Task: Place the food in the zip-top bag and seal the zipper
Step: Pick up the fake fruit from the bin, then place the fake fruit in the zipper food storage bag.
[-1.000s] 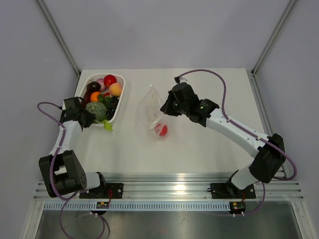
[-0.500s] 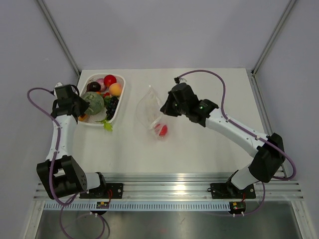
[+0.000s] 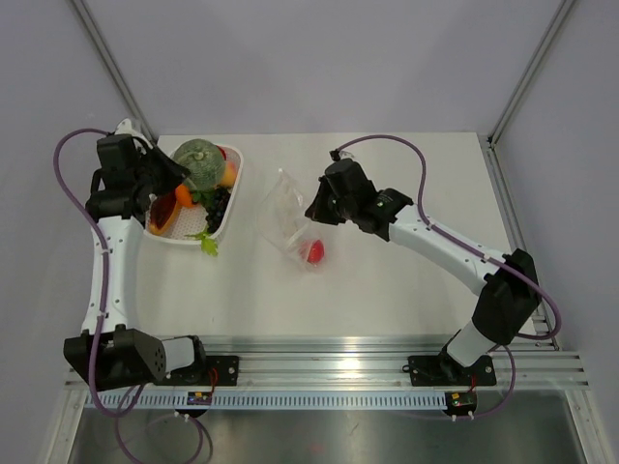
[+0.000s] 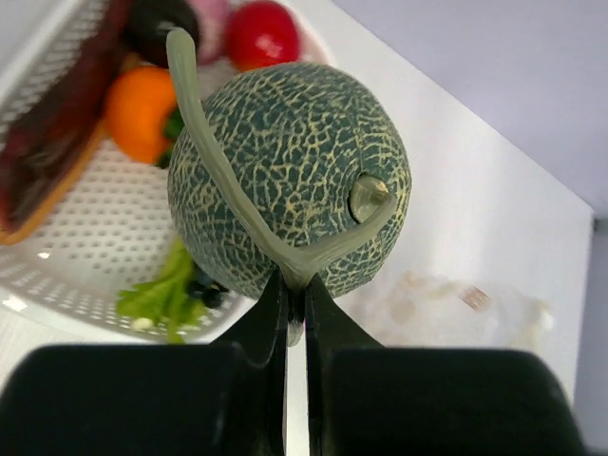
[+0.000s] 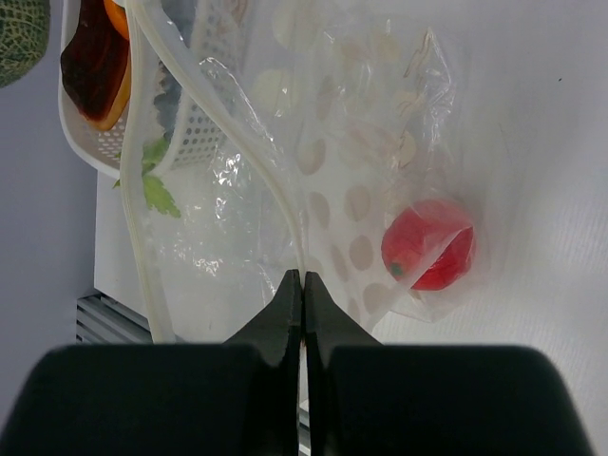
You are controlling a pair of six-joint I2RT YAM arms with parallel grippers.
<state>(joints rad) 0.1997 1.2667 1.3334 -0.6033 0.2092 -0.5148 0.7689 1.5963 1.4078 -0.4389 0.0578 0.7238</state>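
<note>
Moved: left end effector (image 4: 295,302) has lifted melon (image 4: 290,180) by stem (image 4: 217,152) above tray (image 3: 182,239), far left | right end effector (image 5: 302,285) pinches bag (image 3: 288,208) rim, mid surface (image 3: 387,280) | risk: thin stem may slip, melon drops short of bag.

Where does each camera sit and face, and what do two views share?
Top external: above, behind the bases, looking down; both arms show.
Left wrist: looks along the left gripper, shut on the green netted toy melon by its stem, over the white perforated tray.
Right wrist: looks down past the right gripper, shut on the crinkly clear plastic bag holding a red toy fruit.
Both wrist views show the tray.
</note>
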